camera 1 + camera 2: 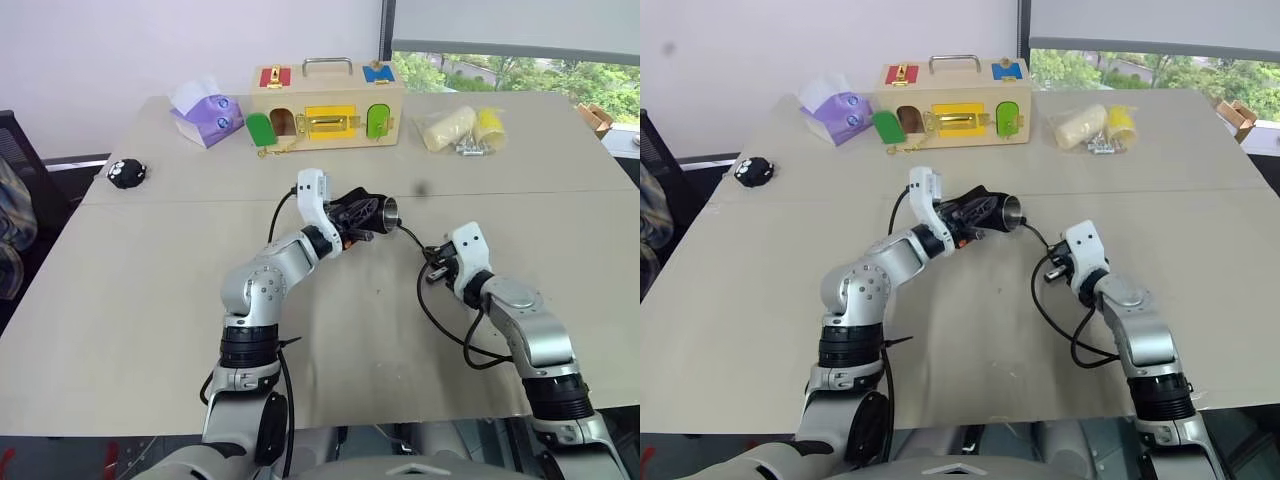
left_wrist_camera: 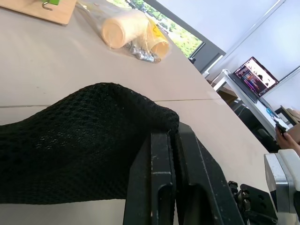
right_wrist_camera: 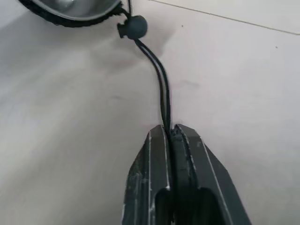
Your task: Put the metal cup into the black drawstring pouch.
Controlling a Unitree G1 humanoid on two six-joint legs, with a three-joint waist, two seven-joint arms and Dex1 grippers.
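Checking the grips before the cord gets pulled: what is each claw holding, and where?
Left claw is shut on the black pouch fabric; right claw pinches the pouch's cord below the toggle.

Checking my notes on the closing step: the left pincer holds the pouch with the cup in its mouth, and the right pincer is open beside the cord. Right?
Not quite. The right pincer is shut on the cord, as the right wrist view shows. The rest stands: the left pincer holds the pouch, with the cup in its mouth.

shiny metal cup (image 1: 388, 210) inside black drawstring pouch (image 1: 357, 213)
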